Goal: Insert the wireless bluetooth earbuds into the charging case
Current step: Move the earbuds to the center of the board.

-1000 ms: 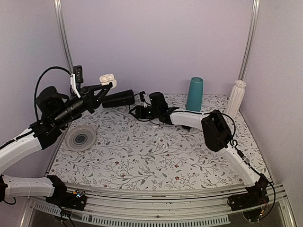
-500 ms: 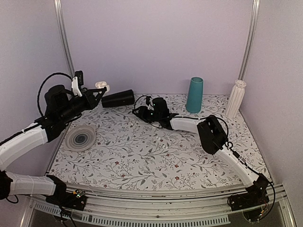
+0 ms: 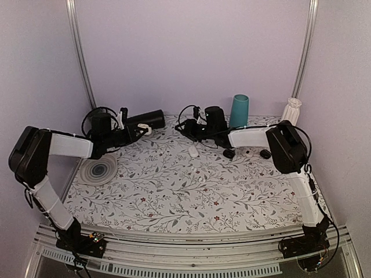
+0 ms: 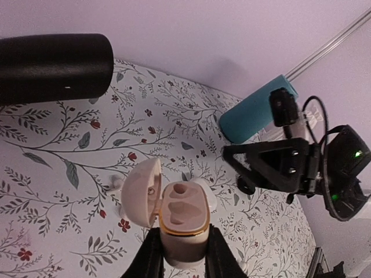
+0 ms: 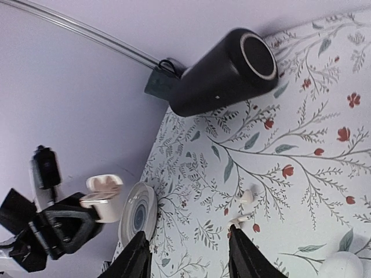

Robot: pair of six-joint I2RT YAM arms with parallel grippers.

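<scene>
White case (image 4: 184, 214) is clamped in the left gripper (image 4: 182, 246) with its lid open and both wells empty, so nothing is inserted yet and both buds are left to do. Right gripper (image 5: 190, 252) is about half open with nothing in it. Left wrist shows the wells; only right wrist clearly shows two buds (image 5: 247, 196) lying near the middle of the table (image 5: 301, 145).

The glossy white charging case (image 4: 183, 225) sits clamped in the left tool (image 4: 183, 255), just in front of the black cylinder (image 4: 52, 66). Its lid is swung open sideways and both wells are empty. Two small white earbuds (image 5: 242, 207) lie together on the worktop (image 5: 313, 116), near its middle.
</scene>
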